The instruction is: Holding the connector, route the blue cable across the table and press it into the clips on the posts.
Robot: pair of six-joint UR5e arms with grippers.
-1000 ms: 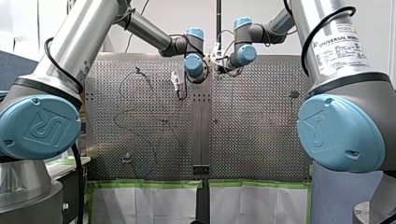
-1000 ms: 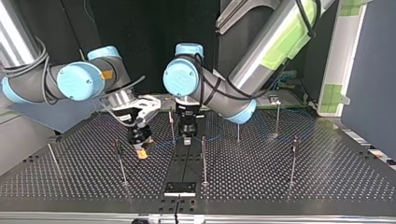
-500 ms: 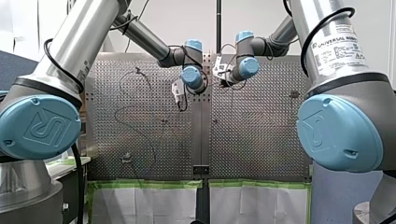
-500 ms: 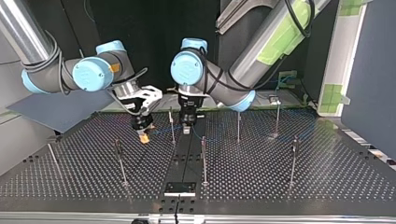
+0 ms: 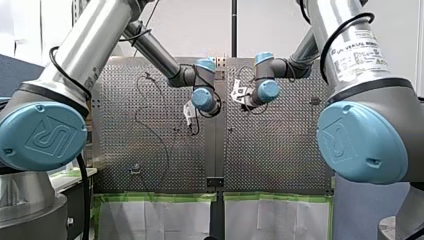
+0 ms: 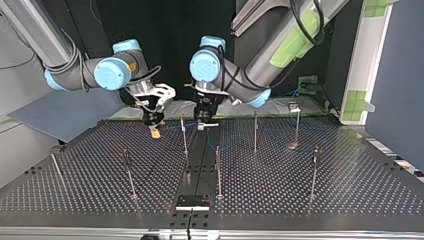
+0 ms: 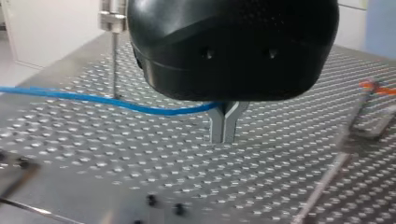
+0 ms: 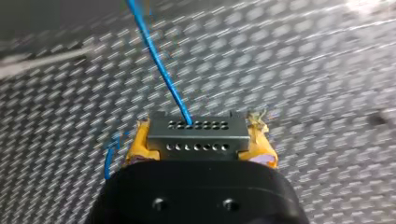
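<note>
In the right wrist view my right gripper (image 8: 200,140) is shut on the grey connector (image 8: 196,125), its yellow pads (image 8: 139,144) on both ends. The blue cable (image 8: 159,60) leaves the connector and runs ahead over the perforated table. In the left wrist view my left gripper (image 7: 223,139) has its metal fingers shut on the blue cable (image 7: 93,98), which trails sideways past a post (image 7: 113,51). In the top view the two hang close together over the far middle of the table, my right gripper (image 6: 155,132) left of my left gripper (image 6: 202,125).
Several thin clip posts stand on the table, among them three (image 6: 184,136) (image 6: 218,170) (image 6: 255,132) near the middle. A small black plate (image 6: 192,201) sits at the near edge in the top view. A dark cable (image 5: 150,125) loops over the front view's left half.
Both arms have drawn back together toward the far edge of the top view, lower in the front view. The right gripper with the connector has also risen off the table.
</note>
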